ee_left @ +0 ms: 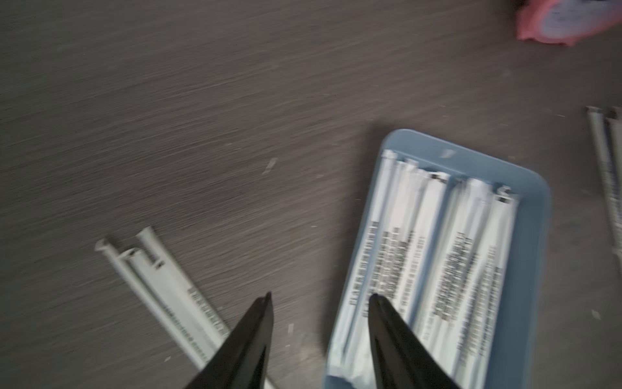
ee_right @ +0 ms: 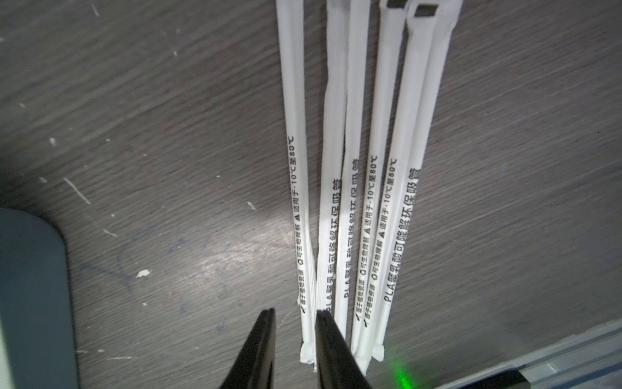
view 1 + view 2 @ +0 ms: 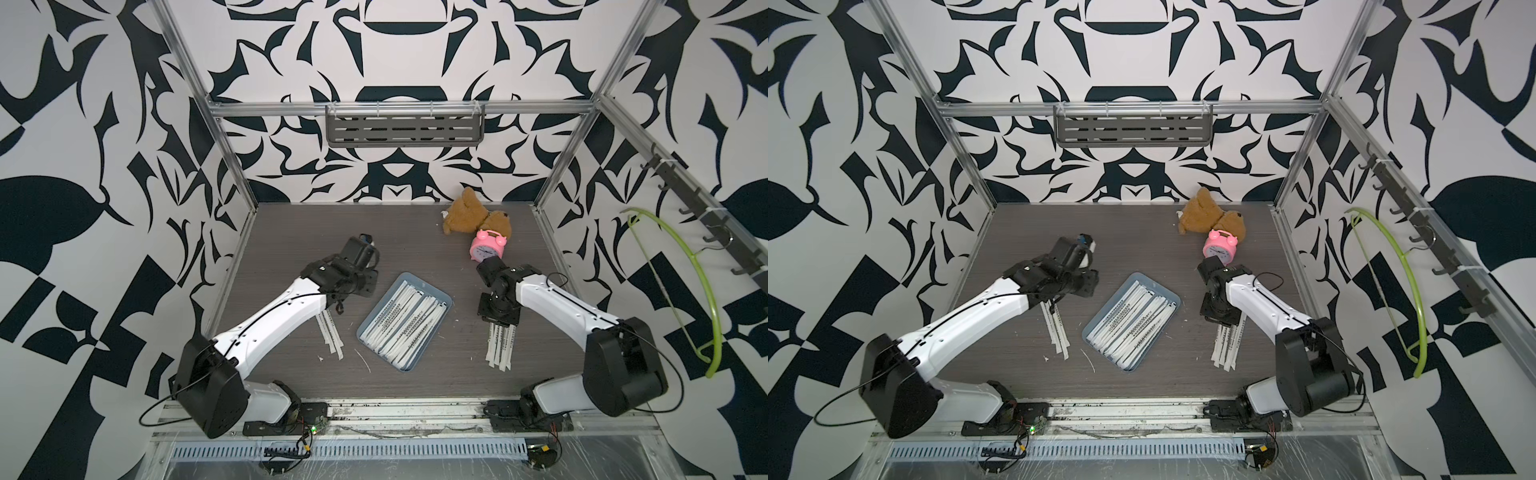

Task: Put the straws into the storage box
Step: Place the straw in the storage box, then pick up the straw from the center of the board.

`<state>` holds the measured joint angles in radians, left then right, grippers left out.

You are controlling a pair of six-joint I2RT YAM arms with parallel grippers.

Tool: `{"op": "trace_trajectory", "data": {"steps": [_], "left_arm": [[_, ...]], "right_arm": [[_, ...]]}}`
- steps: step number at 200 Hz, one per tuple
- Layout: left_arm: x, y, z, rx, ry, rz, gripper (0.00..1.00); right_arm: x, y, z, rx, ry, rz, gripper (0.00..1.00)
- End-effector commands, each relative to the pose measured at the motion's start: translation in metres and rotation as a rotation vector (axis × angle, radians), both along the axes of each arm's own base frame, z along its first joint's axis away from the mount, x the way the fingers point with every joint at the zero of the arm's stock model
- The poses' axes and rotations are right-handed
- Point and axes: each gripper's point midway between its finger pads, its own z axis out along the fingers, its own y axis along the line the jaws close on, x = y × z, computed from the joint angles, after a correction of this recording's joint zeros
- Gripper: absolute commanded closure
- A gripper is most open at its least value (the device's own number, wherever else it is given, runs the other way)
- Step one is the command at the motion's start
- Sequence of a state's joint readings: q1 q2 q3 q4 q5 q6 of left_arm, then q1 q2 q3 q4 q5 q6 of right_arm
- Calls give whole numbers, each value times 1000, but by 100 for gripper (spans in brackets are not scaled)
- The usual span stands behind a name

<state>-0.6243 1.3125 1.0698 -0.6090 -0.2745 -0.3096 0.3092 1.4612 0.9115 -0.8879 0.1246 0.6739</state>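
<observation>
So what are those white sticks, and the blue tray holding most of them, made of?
The straws: matte white paper wrappers, judging by the crimped, creased ends and printed text; what's inside barely shows. The storage box: probably moulded plastic, smooth blue-grey with a faint sheen, rounded corners and a low one-piece rim.

White straws (dark print); blue-grey storage box; seemingly wood-grained table.

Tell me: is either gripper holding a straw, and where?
Nothing is held. The left gripper hangs open near the storage box; the right gripper is open above a loose straw's end, not gripping it.
</observation>
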Motion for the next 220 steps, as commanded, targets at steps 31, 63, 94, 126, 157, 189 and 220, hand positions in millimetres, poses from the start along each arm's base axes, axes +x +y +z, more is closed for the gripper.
{"op": "trace_trajectory", "data": {"steps": [31, 63, 94, 126, 157, 189, 220], "left_arm": [[-1, 57, -5, -76, -48, 198, 39], [-3, 57, -16, -64, -4, 200, 39], [-4, 57, -28, -56, 14, 207, 40], [-9, 60, -50, -29, 75, 222, 41], [-15, 61, -65, -9, 123, 231, 41], [-18, 64, -77, 20, 169, 243, 42], [-16, 63, -74, 15, 162, 249, 42]], "right_arm": [[18, -17, -17, -58, 22, 44, 72], [27, -15, -25, -38, 20, 64, 73], [32, -14, -32, -45, 34, 83, 75], [32, -13, -39, -43, 58, 94, 81], [32, 1, -42, 18, 43, 106, 89], [35, 16, -35, 101, 2, 101, 93], [37, 27, -21, 172, -46, 64, 94]]}}
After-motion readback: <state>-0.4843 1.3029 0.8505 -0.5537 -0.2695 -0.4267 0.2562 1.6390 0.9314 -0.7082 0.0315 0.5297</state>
